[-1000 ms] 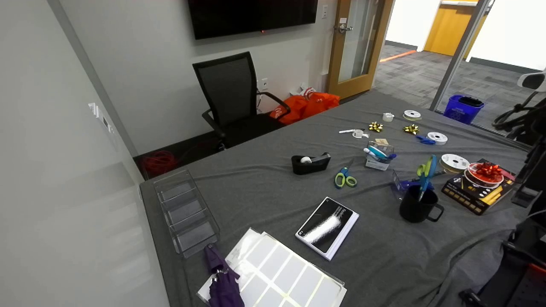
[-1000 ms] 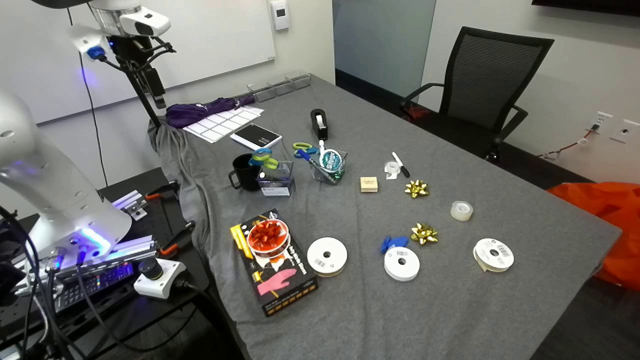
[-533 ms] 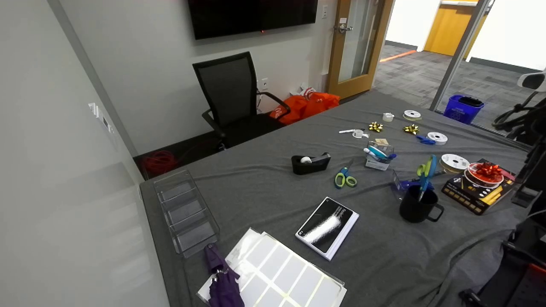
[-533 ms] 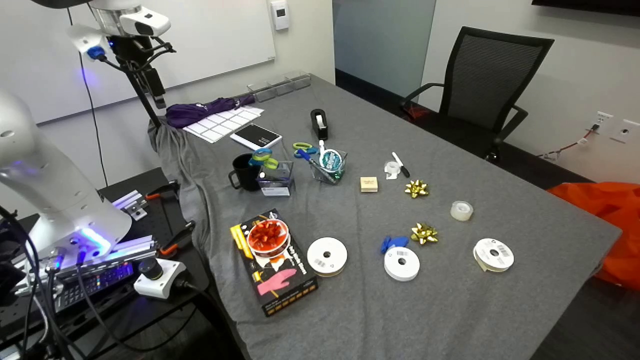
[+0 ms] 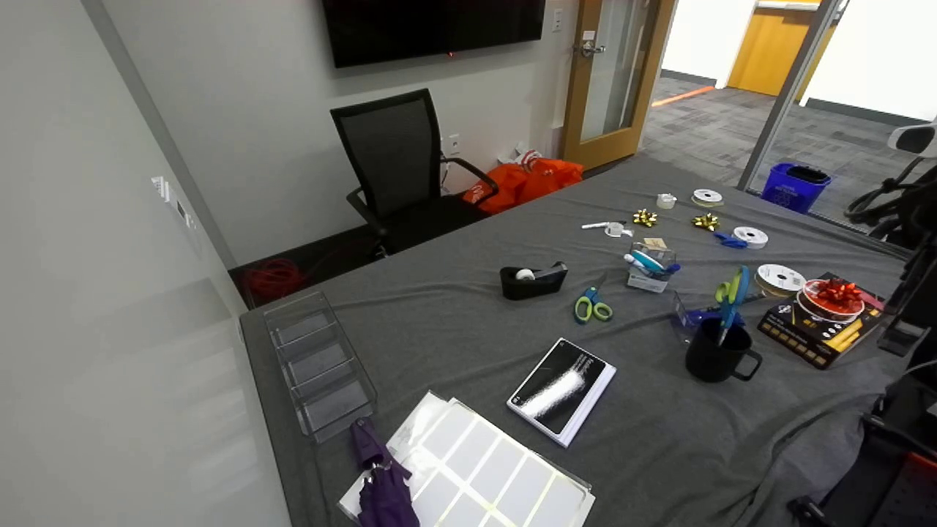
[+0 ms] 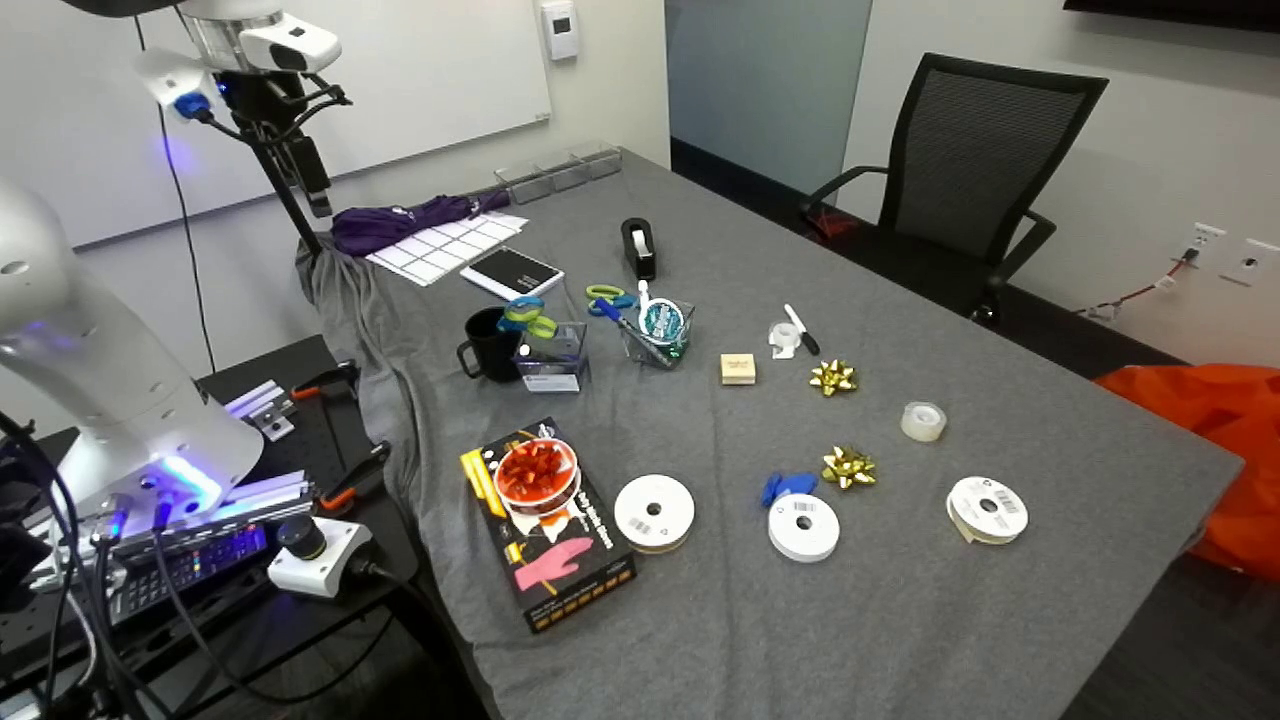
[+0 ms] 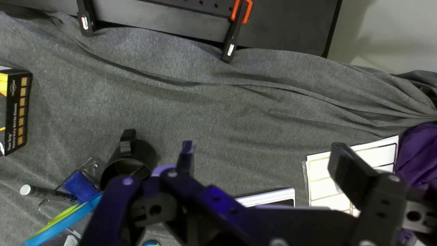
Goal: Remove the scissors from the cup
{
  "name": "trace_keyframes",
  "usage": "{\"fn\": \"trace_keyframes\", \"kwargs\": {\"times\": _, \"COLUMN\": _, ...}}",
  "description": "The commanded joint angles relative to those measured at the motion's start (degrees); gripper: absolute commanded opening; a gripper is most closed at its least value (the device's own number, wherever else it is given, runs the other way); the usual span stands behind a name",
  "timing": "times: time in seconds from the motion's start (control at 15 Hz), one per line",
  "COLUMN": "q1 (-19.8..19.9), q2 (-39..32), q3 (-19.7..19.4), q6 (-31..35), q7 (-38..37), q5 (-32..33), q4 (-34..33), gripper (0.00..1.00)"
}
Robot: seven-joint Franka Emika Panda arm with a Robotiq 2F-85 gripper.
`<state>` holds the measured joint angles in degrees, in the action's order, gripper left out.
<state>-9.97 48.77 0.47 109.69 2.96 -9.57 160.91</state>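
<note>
The dark mug-like cup (image 5: pixel 714 356) stands upright on the grey cloth; it also shows in an exterior view (image 6: pixel 488 345) and the wrist view (image 7: pixel 141 153). Blue and lime scissors (image 5: pixel 732 298) stand in it, handles up, blades hidden inside. Their handles also show in an exterior view (image 6: pixel 528 317) and at lower left in the wrist view (image 7: pixel 68 218), partly behind a finger. My gripper (image 7: pixel 264 148) is open and empty, fingers wide apart. In an exterior view, the gripper (image 6: pixel 314 185) hangs high, apart from the cup and nearer the whiteboard.
A clear bin (image 6: pixel 553 368) stands close beside the cup. A pen holder (image 6: pixel 660 340), second scissors (image 5: pixel 591 306), black notebook (image 5: pixel 562 391) and tape dispenser (image 5: pixel 533 284) lie around. A glove box (image 6: pixel 545 560) carries a red bow. A purple umbrella (image 6: pixel 400 222) lies on label sheets (image 6: pixel 455 243).
</note>
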Motion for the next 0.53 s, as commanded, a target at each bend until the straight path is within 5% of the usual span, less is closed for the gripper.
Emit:
{"fn": "trace_keyframes", "kwargs": {"times": 0.0, "q1": 0.8, "q2": 0.0, "q3": 0.7, "q6": -0.2, "q7": 0.5, "q5": -0.5, "q4": -0.1, "gripper": 1.00}}
{"fn": "trace_keyframes", "kwargs": {"times": 0.47, "q1": 1.4, "q2": -0.4, "q3": 0.6, "q6": 1.4, "q7": -0.4, "q5": -0.7, "q4": -0.2, "gripper": 1.00}}
